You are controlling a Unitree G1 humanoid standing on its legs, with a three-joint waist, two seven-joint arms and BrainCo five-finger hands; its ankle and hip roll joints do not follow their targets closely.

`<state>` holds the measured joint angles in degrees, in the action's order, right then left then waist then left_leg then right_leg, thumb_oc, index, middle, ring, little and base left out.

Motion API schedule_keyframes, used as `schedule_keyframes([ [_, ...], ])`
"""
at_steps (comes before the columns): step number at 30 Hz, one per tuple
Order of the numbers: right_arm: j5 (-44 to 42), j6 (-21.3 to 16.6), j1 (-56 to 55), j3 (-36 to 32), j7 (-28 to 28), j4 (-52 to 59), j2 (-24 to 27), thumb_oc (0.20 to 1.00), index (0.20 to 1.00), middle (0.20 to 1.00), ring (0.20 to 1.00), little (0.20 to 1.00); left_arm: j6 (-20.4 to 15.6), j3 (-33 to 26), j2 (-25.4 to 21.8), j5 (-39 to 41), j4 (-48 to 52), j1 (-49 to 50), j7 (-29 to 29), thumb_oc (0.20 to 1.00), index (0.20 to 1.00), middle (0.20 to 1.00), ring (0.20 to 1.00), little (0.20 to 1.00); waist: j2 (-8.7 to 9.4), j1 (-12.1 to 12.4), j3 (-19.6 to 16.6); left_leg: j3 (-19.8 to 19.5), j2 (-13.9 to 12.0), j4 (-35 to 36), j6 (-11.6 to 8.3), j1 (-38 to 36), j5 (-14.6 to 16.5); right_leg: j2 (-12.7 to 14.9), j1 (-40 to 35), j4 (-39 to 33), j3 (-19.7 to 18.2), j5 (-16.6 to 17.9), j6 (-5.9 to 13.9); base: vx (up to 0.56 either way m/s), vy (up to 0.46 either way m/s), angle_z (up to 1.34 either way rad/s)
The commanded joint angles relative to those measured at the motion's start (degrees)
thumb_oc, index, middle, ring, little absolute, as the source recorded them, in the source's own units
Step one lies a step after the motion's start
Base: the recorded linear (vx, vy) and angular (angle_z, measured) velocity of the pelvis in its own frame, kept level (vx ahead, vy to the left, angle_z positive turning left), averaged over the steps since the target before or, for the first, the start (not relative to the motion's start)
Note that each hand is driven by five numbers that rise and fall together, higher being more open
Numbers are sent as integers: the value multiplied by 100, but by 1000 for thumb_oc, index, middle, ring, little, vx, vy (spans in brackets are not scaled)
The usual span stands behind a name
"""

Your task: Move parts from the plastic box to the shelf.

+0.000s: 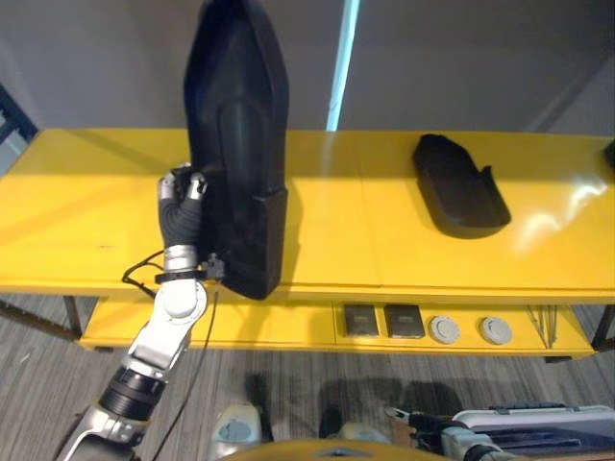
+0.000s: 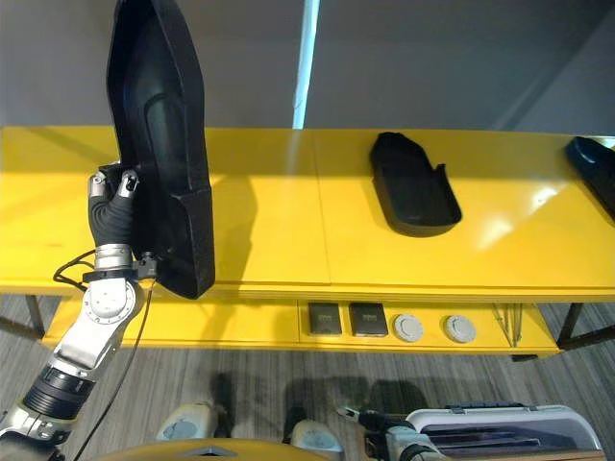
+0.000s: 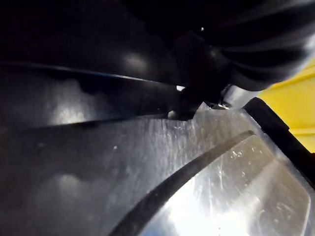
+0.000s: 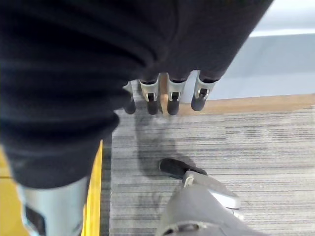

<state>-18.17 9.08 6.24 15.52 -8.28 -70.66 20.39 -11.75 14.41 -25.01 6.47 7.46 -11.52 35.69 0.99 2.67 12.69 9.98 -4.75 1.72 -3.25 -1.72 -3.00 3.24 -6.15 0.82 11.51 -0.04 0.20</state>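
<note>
Parts here are big black plastic shells, long and pointed at one end. One black part (image 1: 237, 144) is held up in the air by the left hand, above the yellow shelf (image 1: 356, 240), toward its left side. It does not rest on the shelf. The left hand (image 1: 180, 206) holds the part by its left side, low down. Its fingers go behind the part, so I cannot see just how they grip it.

The part looks stiff and hollow, so I think it is light for how big it is. It is tall and thin, so it could tip in the hand easily. Its skin looks smooth and shiny in the left wrist view, so it may slip. A good place to hold it seems to be the raised rim along its long side, near the middle, where it would balance.

A second part (image 1: 459, 184) lies flat on the shelf toward its right side. A third part (image 2: 596, 168) peeks in at the far right end of the shelf. That makes three black parts.

The plastic box (image 2: 500, 427) sits on the floor at the lower right. The right hand (image 4: 167, 96) hangs over the floor with its fingers loose and holds nothing.
</note>
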Motion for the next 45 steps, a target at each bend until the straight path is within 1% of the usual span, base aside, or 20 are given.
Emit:
schedule_keyframes([
  [1, 133, 216, -108, 152, -101, -173, -83, 1000, 1000, 1000, 1000, 1000, 55, -239, 24, -102, -102, -756, 243, 200, 200, 200, 200, 200, 7, -256, -137, -188, -81, -185, -93, 40, 455, 210, -220, -255, 69, -355, 343, 132, 56, -33],
  [3, -29, 271, -205, 160, -78, -173, -117, 1000, 1000, 1000, 1000, 1000, 70, -196, 12, 205, -655, -917, 113, 200, 200, 200, 200, 200, -23, -346, -156, -174, -86, -147, -89, -1, 415, 175, -241, -279, 17, -312, 353, 148, 44, 2],
  [5, -59, 307, -266, 173, -201, -135, -169, 1000, 1000, 1000, 1000, 1000, 256, -196, -5, 504, -1009, -1078, 126, 200, 200, 200, 200, 200, -62, -411, -202, -148, -66, 18, -91, -93, 396, 166, -240, -360, -36, -287, 397, 153, 67, -4],
  [6, 232, 379, -337, 210, -390, -62, -211, 1000, 1000, 1000, 1000, 1000, 409, -189, 72, 1177, -1351, -1162, 121, 200, 200, 200, 200, 200, -87, -470, -228, -121, -38, 129, -86, -148, 389, 171, -255, -458, -74, -258, 430, 132, 60, -23],
  [9, 551, 303, -503, 452, -390, 52, -280, 1000, 1000, 1000, 1000, 1000, 422, -185, 264, 1431, -2025, -1314, 192, 200, 200, 200, 200, 200, -127, -578, -222, -53, -28, 172, -97, -131, 386, 198, -197, -548, -120, -228, 465, 74, 69, -24],
  [12, 421, 314, -549, 609, -333, 188, -275, 1000, 1000, 1000, 1000, 1000, 565, -234, 367, 1511, -2524, -1519, 267, 200, 200, 200, 200, 200, -189, -679, -184, -1, -11, 248, -108, -118, 386, 202, -105, -582, -195, -242, 489, 13, 62, -16],
  [15, 959, 280, -547, 767, -407, 291, -228, 1000, 1000, 1000, 1000, 1000, 988, -303, 317, 1732, -3050, -1760, 179, 200, 200, 200, 200, 200, -250, -777, -132, 80, -2, 280, -122, -72, 363, 199, -6, -582, -262, -247, 491, 0, 60, -18],
  [17, 1044, 272, -525, 836, -441, 305, -178, 1000, 1000, 1000, 1000, 1000, 1167, -274, 263, 1722, -3314, -1865, 136, 200, 200, 200, 200, 200, -265, -809, -99, 112, -8, 277, -123, -59, 357, 189, 3, -582, -280, -264, 486, 25, 25, -20],
  [18, 1031, 295, -513, 863, -427, 319, -169, 1000, 1000, 1000, 1000, 1000, 1361, -252, 248, 1729, -3427, -1911, 21, 200, 200, 200, 200, 200, -270, -819, -91, 129, -11, 265, -125, -48, 353, 180, -5, -582, -300, -277, 482, 46, 10, -4],
  [20, 949, 533, -482, 890, -543, 346, -138, 1000, 1000, 1000, 1000, 1000, 1485, -237, 226, 1712, -3574, -1966, 31, 200, 200, 200, 200, 200, -261, -830, -82, 175, -6, 239, -128, -23, 340, 89, -41, -582, -310, -324, 431, 67, 2, -1],
  [21, 813, 965, -449, 839, -1013, 260, -99, 1000, 1000, 1000, 1000, 1000, 1663, -199, 182, 1683, -3781, -2008, -194, 200, 200, 200, 200, 200, -246, -817, -69, 230, -16, 147, -146, 67, 302, 49, -93, -582, -318, -356, 400, 68, -9, -5],
  [23, 906, 846, -427, 821, -1084, 224, -92, 1000, 1000, 1000, 1000, 1000, 1775, -161, 156, 1690, -3870, -2046, -271, 200, 200, 200, 200, 200, -241, -799, -69, 251, -23, 81, -143, 139, 300, 42, -103, -582, -330, -367, 392, 54, -22, -6],
  [27, 785, 745, -278, 961, -1044, 262, -8, 1000, 1000, 1000, 1000, 1000, 1867, -35, 119, 1815, -4340, -2285, -430, 200, 200, 200, 200, 200, -226, -772, -21, 302, -99, 34, -157, 253, 216, 11, -119, -582, -359, -360, 390, 39, -46, -8],
  [29, 753, 837, -253, 966, -1080, 263, -17, 1000, 1000, 1000, 1000, 1000, 1953, 23, 141, 1844, -4517, -2390, -474, 200, 200, 200, 200, 200, -223, -783, -20, 331, -124, 17, -166, 270, 186, -3, -137, -582, -372, -357, 387, 50, -50, -2],
  [37, 1016, 909, -335, 965, -1197, 130, -71, 1000, 1000, 1000, 1000, 1000, 2026, 38, 297, 2135, -5111, -2620, -535, 200, 200, 200, 200, 200, -239, -885, -84, 399, -164, -108, -154, 233, 212, -6, -241, -582, -451, -354, 388, 67, -12, -5],
  [40, 1024, 861, -371, 952, -1136, 59, -90, 1000, 1000, 1000, 1000, 1000, 2156, 66, 318, 2243, -5190, -2726, -633, 200, 200, 200, 200, 200, -244, -915, -107, 389, -169, -120, -151, 201, 234, -14, -265, -582, -484, -371, 384, 61, -26, -3],
  [41, 1010, 844, -368, 943, -1122, 29, -111, 1000, 1000, 1000, 1000, 1000, 2227, 93, 355, 2263, -5243, -2767, -706, 843, 843, 843, 843, 843, -241, -927, -125, 363, -158, -112, -144, 162, 250, -15, -277, -582, -501, -371, 390, 56, -28, -2],
  [42, 1009, 838, -366, 942, -1119, 25, -114, 1000, 1000, 1000, 1000, 1000, 2222, 95, 357, 2265, -5251, -2773, -731, 953, 953, 953, 953, 953, -240, -928, -126, 361, -157, -111, -144, 156, 252, -14, -279, -582, -504, -371, 391, 61, -35, -3],
  [43, 1018, 784, -358, 933, -1084, -15, -132, 1000, 1000, 1000, 1000, 1000, 2308, 123, 380, 2298, -5292, -2805, -927, 1000, 1000, 1000, 1000, 1000, -237, -934, -141, 336, -144, -116, -138, 132, 266, -16, -288, -582, -522, -369, 394, 36, -24, -2],
  [45, 993, 773, -338, 904, -1034, -28, -131, 1000, 1000, 1000, 1000, 1000, 2420, 174, 414, 2369, -5275, -2819, -1049, 1000, 1000, 1000, 1000, 1000, -244, -939, -157, 303, -129, -113, -131, 110, 281, -22, -291, -582, -542, -371, 393, 19, -12, 0],
])
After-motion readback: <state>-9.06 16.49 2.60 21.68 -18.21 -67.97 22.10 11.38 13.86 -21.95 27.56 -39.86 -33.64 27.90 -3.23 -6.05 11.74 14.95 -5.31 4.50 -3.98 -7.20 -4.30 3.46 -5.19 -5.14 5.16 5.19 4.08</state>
